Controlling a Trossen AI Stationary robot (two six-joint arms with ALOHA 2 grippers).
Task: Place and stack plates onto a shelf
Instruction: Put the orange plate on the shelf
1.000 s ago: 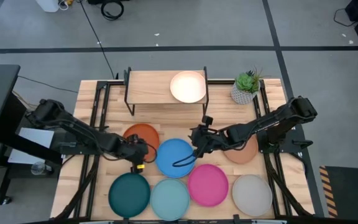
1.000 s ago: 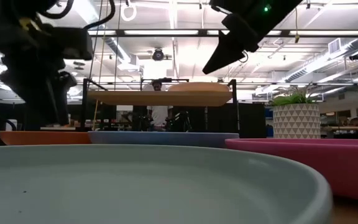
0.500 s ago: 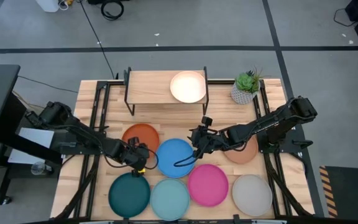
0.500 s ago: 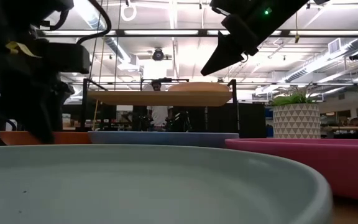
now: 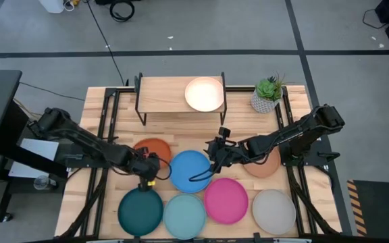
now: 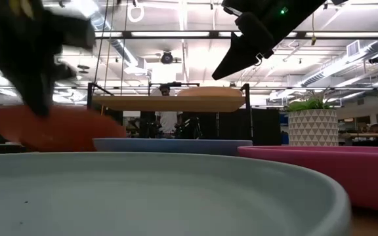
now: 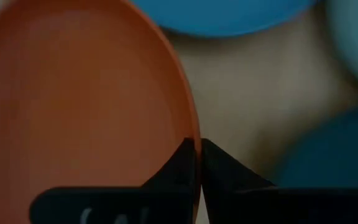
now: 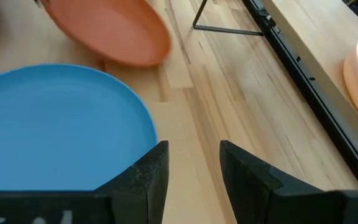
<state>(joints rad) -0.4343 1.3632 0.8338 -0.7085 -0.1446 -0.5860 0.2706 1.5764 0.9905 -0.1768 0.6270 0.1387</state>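
The orange plate (image 5: 152, 147) is tilted at the left of the table, with my left gripper (image 5: 146, 169) shut on its near rim. The blue plate (image 5: 191, 171) lies flat beside it, and my right gripper (image 8: 194, 168) hovers open over that plate's right edge, touching nothing. The dark teal (image 5: 140, 210), light teal (image 5: 184, 214), pink (image 5: 225, 200) and grey (image 5: 273, 210) plates lie flat along the near edge. The brown plate (image 5: 267, 165) lies partly under the right arm. A peach plate (image 5: 204, 94) rests on the shelf (image 5: 167, 94) at the far side. My left gripper pinches the orange plate's rim (image 7: 193, 127) at its near side, one finger over the plate's inside and one outside it. The fingers come from above, slanting from the near left. The plate (image 6: 51, 128) is tilted with the held rim raised. I cannot tell whether its far edge touches the table.
A potted plant (image 5: 267, 94) stands right of the shelf. The shelf's black legs (image 8: 225, 25) stand close behind the orange plate. Bare wood (image 5: 113, 108) lies left of the shelf. A person (image 6: 166, 98) shows in the room beyond.
My left gripper has dropped to the orange plate's near rim, shut on it and then risen. The plate, flat on the table before, now stands tipped with that rim lifted.
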